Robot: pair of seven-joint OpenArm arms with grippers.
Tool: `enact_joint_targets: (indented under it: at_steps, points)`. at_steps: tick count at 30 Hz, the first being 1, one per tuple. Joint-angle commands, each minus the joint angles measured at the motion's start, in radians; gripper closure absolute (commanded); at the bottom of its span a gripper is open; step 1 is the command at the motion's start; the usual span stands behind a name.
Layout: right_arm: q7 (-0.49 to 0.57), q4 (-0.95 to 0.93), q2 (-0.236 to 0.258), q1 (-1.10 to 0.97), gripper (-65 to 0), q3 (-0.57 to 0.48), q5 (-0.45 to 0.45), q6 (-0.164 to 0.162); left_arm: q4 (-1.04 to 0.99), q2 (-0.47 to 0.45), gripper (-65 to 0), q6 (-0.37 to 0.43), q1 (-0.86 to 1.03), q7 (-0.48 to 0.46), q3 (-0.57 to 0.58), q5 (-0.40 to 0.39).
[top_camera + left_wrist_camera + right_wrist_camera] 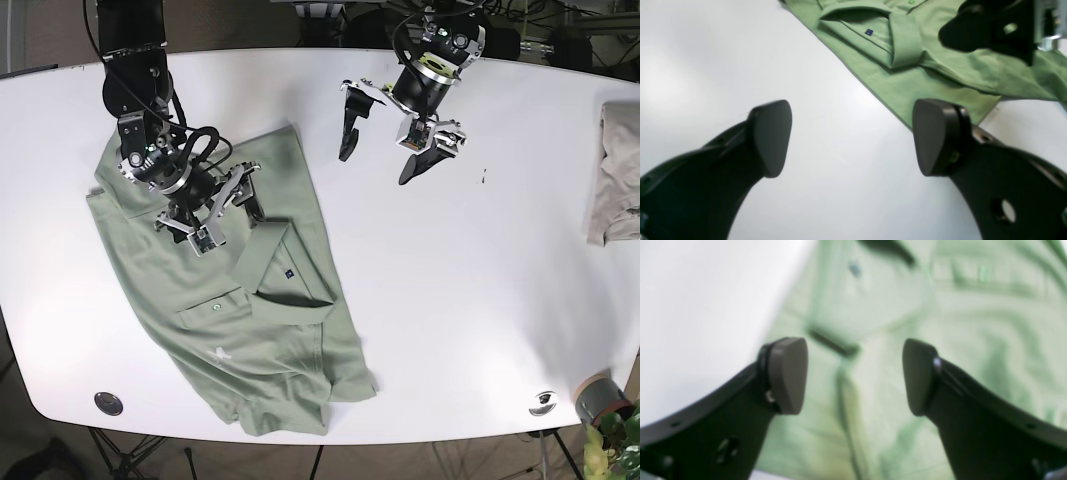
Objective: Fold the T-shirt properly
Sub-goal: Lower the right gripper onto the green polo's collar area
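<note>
On the white table (480, 300) the green T-shirt (240, 340) lies spread face up at the base view's left, its collar (285, 262) toward the table's middle and a sleeve side toward the near edge; its long axis runs diagonally from the far-left corner down toward the near edge. Over the upper chest hangs the right gripper (215, 205), jaws spread wide with nothing between them; its wrist view shows only blurred green cloth between the pads (788, 373) (how near the fabric they are, I cannot tell). Well apart from the cloth, the left gripper (385, 130) hovers over bare table beyond the shirt's right edge, likewise wide open and empty; in its wrist view the collar (887, 36) and a sleeve edge lie ahead and to the right of the fingertips (771, 136). My judgement: the right arm is much the nearer, already above the garment, while the left must travel toward the collar side before any paired pinch and fold can begin.
</note>
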Motion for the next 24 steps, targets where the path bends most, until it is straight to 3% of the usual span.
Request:
enact_joint_targets:
  at_steps: [1, 10, 16, 24]
  points:
    - [0.03, -0.039, 0.008, 0.036, -38.0, 0.004, 0.016, 0.004, 0.007, 0.001, -51.7, -0.001, 0.005, -0.026, 0.001, -0.006]
    - [0.03, -0.146, 0.008, 0.081, -35.2, -0.039, 0.016, 0.006, -0.024, 0.001, -51.7, -0.001, 0.003, -0.026, 0.004, -0.006]
    - [0.031, -0.187, -0.033, 0.082, -35.0, -0.037, 0.006, 0.006, -0.038, 0.001, -51.7, -0.001, 0.0, -0.026, 0.006, -0.006]
    - [0.099, -0.267, -0.039, 0.113, -34.9, -0.037, 0.009, 0.006, -0.038, 0.001, -51.7, -0.002, 0.003, -0.026, 0.006, -0.006]
